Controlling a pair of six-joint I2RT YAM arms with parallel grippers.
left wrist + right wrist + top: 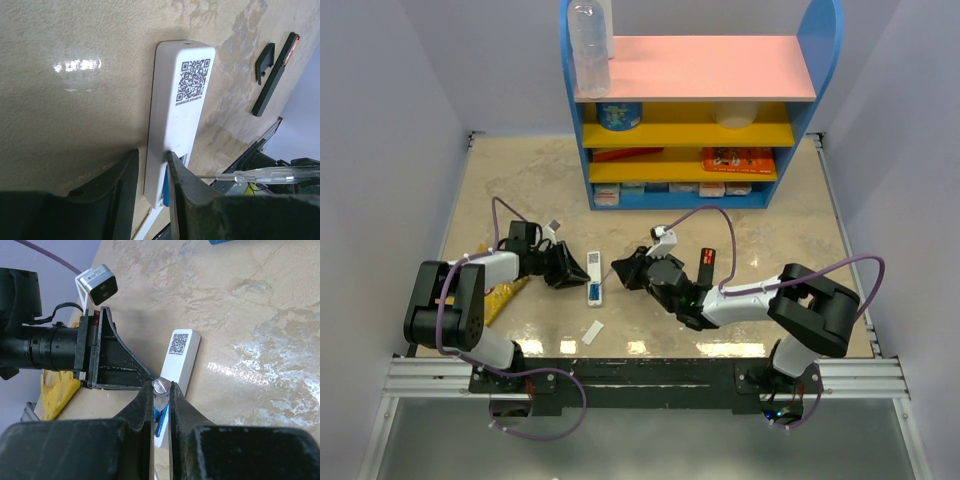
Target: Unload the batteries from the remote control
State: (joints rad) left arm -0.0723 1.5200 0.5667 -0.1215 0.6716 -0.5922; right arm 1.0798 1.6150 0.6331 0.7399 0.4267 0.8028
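"Left wrist view: which step?"

"Prying, I judge. Bottom centre, my left pincer (151, 153) stands slightly open, one finger beside the remote (182, 115) and one over it, not pinching; a blue battery (165, 196) sits in its open bay there. My right pincer (161, 385) is pressed on a clear stick (260, 174); next its tip must get under that cell."

"Farther off?"

"Black pieces (272, 75), upper right, unseen from the right wrist."

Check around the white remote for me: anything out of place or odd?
The white remote lies back-up with its battery bay open, a blue battery showing. A small white piece, probably the bay's cover, lies loose apart from it, nearer the arms' bases. Nothing looks spilled or broken.
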